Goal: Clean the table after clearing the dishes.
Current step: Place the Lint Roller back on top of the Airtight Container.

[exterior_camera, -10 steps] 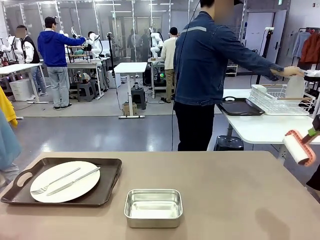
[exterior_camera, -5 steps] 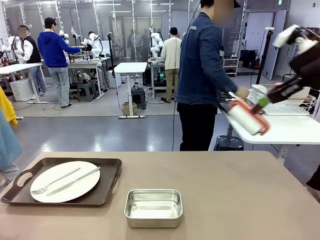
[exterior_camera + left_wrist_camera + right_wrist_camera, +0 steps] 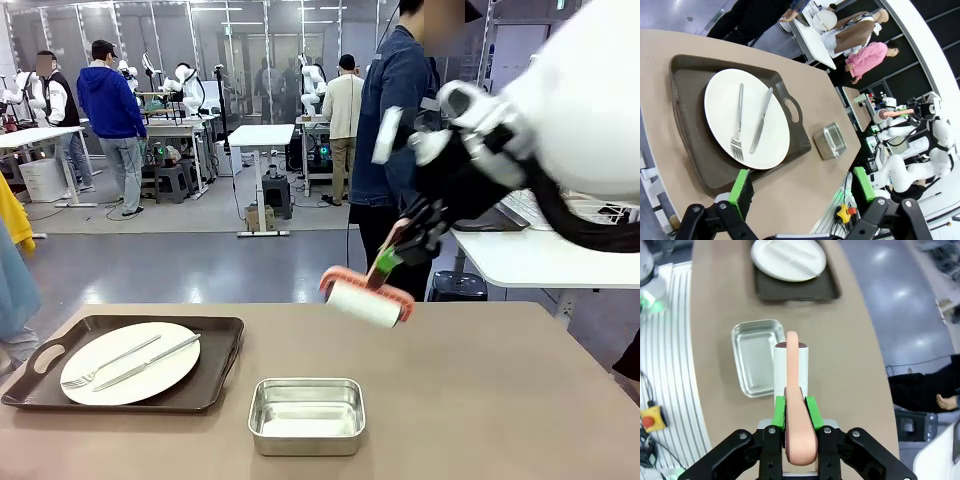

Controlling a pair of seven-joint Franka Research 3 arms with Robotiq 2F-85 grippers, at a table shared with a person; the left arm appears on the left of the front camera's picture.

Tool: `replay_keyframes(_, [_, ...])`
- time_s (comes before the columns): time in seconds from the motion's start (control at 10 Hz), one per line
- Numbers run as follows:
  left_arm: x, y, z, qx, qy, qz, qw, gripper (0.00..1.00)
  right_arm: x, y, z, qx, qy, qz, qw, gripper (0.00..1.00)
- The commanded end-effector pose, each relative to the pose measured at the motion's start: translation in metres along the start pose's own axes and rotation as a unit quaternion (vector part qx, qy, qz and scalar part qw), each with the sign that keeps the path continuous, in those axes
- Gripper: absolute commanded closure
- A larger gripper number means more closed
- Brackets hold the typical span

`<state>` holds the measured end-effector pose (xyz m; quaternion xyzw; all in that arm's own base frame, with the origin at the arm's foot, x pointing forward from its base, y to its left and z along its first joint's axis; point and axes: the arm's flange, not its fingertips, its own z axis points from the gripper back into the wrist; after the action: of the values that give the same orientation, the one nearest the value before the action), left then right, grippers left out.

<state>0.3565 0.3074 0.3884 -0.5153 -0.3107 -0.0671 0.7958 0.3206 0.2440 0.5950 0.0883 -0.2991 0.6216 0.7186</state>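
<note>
Pointing its tines near-left, the fork [image 3: 110, 362] lies diagonally across the plate [image 3: 150, 387].

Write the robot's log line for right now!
right gripper: shut on roller, above table | left gripper: open, off to side of tray | plate: on tray | pan: on table

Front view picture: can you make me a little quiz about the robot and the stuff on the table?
1. True or false: the right hand is shut on the white lint roller with a salmon-pink handle.
2. What lies on the round white plate? A) a fork and a knife B) a spoon C) a cup
3. Fill in: the square steel pan sits on the beige table, beside the dark brown ____.
Key: 1 true; 2 A; 3 tray.
</note>
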Motion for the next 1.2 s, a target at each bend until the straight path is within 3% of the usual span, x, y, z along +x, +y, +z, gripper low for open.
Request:
replay_keyframes(0.0, [-0.001, -0.002, 0.003, 0.001, 0.001, -0.001, 1.0, 0.0, 0.03, -0.014, -0.029, 0.05, 0.061, 0.072, 0.994, 0.79])
replay_keyframes(0.3, [-0.001, -0.002, 0.003, 0.001, 0.001, -0.001, 1.0, 0.0, 0.044, 0.004, -0.077, 0.091, 0.12, 0.109, 0.983, 0.79])
replay_keyframes(0.4, [-0.001, -0.002, 0.003, 0.001, 0.001, -0.001, 1.0, 0.0, 0.047, 0.004, -0.084, 0.083, 0.122, 0.082, 0.986, 0.79])
replay_keyframes(0.5, [-0.001, -0.002, 0.003, 0.001, 0.001, -0.001, 1.0, 0.0, 0.041, 0.011, -0.085, 0.094, 0.106, 0.093, 0.985, 0.79])
replay_keyframes(1.1, [-0.001, -0.002, 0.003, 0.001, 0.001, -0.001, 1.0, 0.0, 0.042, 0.008, -0.087, 0.087, 0.115, 0.085, 0.986, 0.79])
